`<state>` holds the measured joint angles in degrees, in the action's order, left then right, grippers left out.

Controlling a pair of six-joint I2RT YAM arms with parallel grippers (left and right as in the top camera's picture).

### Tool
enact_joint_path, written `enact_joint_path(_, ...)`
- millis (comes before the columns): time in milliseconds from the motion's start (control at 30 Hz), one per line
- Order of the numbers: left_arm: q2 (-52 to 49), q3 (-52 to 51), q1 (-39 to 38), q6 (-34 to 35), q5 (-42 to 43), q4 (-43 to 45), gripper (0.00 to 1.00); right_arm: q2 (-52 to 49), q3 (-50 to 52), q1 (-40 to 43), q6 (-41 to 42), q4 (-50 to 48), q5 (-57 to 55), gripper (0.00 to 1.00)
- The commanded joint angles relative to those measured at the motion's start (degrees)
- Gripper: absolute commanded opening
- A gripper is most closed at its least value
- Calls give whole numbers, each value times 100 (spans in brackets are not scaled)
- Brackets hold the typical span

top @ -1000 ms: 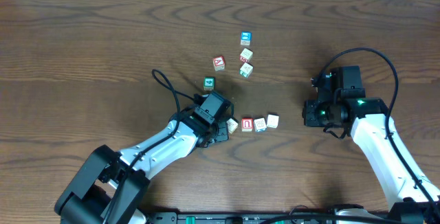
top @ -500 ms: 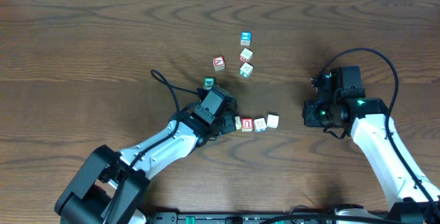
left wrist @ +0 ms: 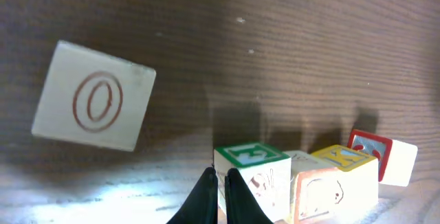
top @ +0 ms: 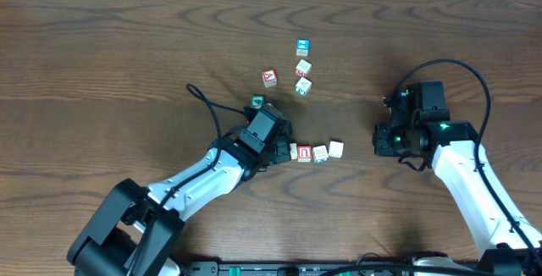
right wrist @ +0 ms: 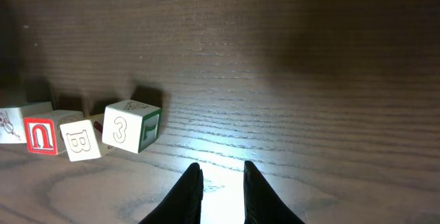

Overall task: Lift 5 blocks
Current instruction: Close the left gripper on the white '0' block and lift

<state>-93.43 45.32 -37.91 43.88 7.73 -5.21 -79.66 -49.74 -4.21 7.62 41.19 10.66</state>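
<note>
A row of small pale blocks point(top: 320, 152) lies at mid-table; one has a red-outlined letter face point(top: 304, 153). My left gripper point(top: 283, 151) is shut, with its tips on the table against the row's left end. In the left wrist view the left gripper point(left wrist: 220, 195) touches the side of a green-topped block point(left wrist: 251, 172) and holds nothing. My right gripper point(top: 378, 140) hovers right of the row. In its wrist view the right gripper point(right wrist: 221, 193) is open with only bare table between the fingers, and the "3" block point(right wrist: 130, 126) lies ahead on the left.
Further back lie a red "A" cube point(top: 269, 78), a green-faced cube point(top: 257, 102), a blue-faced cube point(top: 302, 48) and two pale cubes point(top: 303, 68). A pale cube marked "O" point(left wrist: 93, 97) sits left of my left gripper. A black cable point(top: 203, 102) loops beside the left arm.
My left gripper has shifted slightly up and right, and the leftmost pale block has slid right against the row. The right arm has not moved.
</note>
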Motion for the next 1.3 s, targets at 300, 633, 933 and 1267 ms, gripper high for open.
enact_joint_path(300,179,131,603,-1141,-350,258,12,-17,199,4,44,-186,-120,22)
enact_joint_path(633,179,131,778,-1921,-348,111,56,-17,251,4,44,-273,-120,24)
enact_joint_path(933,179,131,774,-2162,-354,-162,61,-17,260,4,46,-289,-120,24)
enact_joint_path(1267,164,129,774,-2354,-544,-393,57,-17,260,4,44,-289,-120,24)
